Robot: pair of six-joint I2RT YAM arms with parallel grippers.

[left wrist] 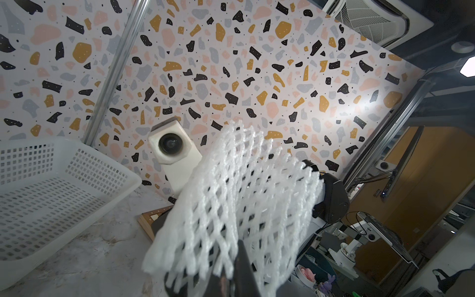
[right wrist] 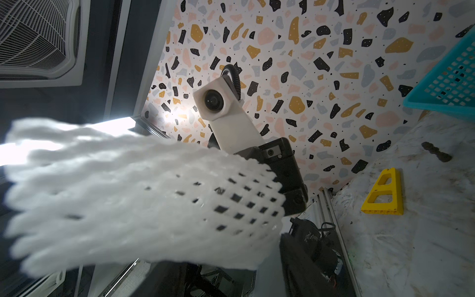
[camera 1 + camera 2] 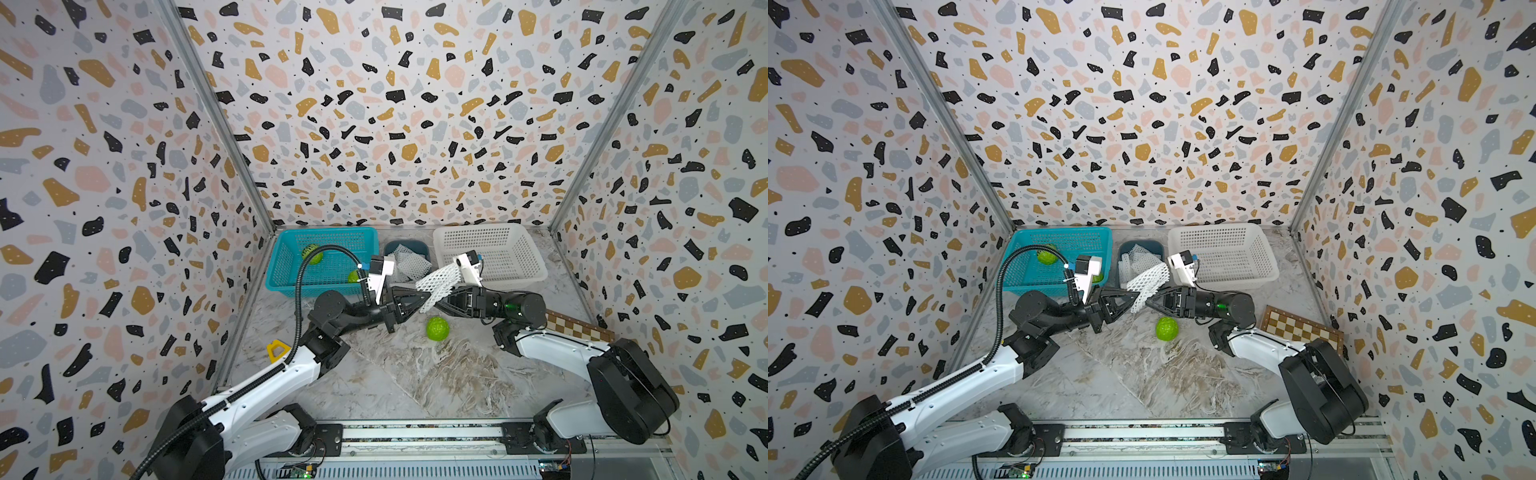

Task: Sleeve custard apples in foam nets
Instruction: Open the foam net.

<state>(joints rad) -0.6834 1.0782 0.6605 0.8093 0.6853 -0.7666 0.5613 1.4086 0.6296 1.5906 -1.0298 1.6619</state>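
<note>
A white foam net [image 3: 436, 282] hangs in the air between my two grippers, above the table's middle. My left gripper [image 3: 426, 296] is shut on its lower edge, and the wrist view shows the mesh [image 1: 244, 192] pinched at the fingertips. My right gripper [image 3: 438, 302] meets the net from the other side. Its jaws stand apart with the net [image 2: 154, 192] draped across them. One custard apple [image 3: 437, 328] lies on the table just below the grippers. Two more custard apples [image 3: 312, 254] [image 3: 354, 276] sit in the blue basket [image 3: 328, 232].
A dark bin [image 3: 415, 245] holding more foam nets [image 3: 409, 262] stands between the blue basket and a white lattice basket [image 3: 490, 253] at the back. A yellow piece [image 3: 277, 349] lies at the left wall and a checkerboard [image 3: 577, 326] at the right wall.
</note>
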